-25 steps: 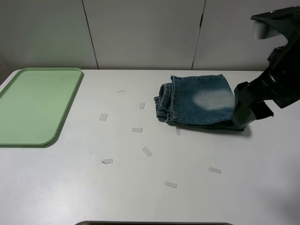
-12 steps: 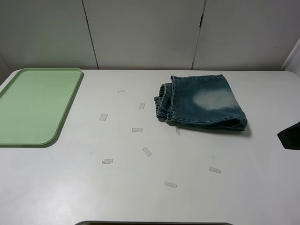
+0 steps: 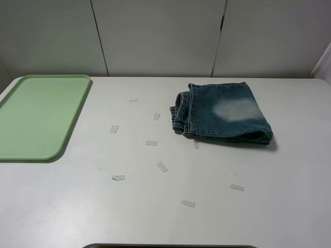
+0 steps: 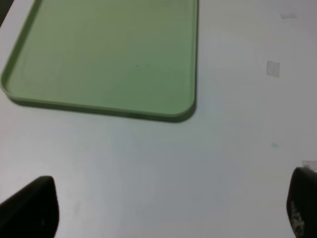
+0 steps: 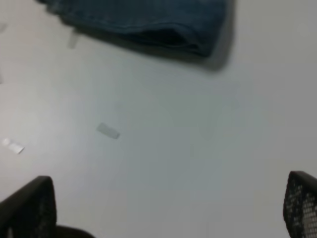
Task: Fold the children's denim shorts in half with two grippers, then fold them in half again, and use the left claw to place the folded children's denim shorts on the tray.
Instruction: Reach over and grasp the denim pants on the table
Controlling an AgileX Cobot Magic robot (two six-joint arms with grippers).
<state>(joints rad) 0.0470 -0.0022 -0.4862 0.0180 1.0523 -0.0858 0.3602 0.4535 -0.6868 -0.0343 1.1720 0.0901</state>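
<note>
The children's denim shorts (image 3: 222, 113) lie folded into a compact rectangle on the white table, right of centre, gathered waistband to the left and a whitish worn patch on top. Their lower folded edge (image 5: 148, 25) also shows in the right wrist view. The pale green tray (image 3: 39, 116) rests at the table's left edge, nothing on it; the left wrist view shows the tray (image 4: 104, 59) too. Neither arm appears in the exterior high view. My left gripper (image 4: 173, 208) hangs open over bare table near the tray's corner. My right gripper (image 5: 168, 210) is open above bare table, apart from the shorts.
Several small clear tape-like scraps (image 3: 162, 166) are scattered over the middle of the table between tray and shorts. A pale panelled wall (image 3: 155, 36) runs behind the table. A dark edge (image 3: 170, 246) shows at the table's front.
The right arm, which stood at the shorts' right end a second ago, has pulled away to the right and left the exterior high view. The folded shorts have not moved.
</note>
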